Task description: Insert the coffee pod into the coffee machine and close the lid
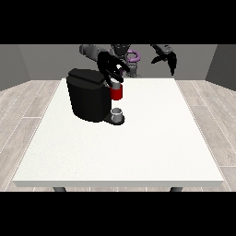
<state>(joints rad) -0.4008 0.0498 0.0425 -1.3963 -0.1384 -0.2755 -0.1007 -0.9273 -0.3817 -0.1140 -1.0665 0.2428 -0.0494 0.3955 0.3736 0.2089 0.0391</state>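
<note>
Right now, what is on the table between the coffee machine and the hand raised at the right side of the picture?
In the front view, only bare white table lies between the coffee machine and the raised hand at the view's right; nothing stands on that stretch.

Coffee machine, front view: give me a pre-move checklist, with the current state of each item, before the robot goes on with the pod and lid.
1. Coffee machine upright on the white table: ok.
2. Hand at the view's left over the machine's red holder: ok.
3. Pod in that hand: cannot tell; something pale shows at its fingers.
4. Pod seated in the holder: cannot tell.
5. Lid closed: no.
6. Hand at the view's right raised clear of the machine: ok.
7. Small grey cup under the holder: ok.
</note>
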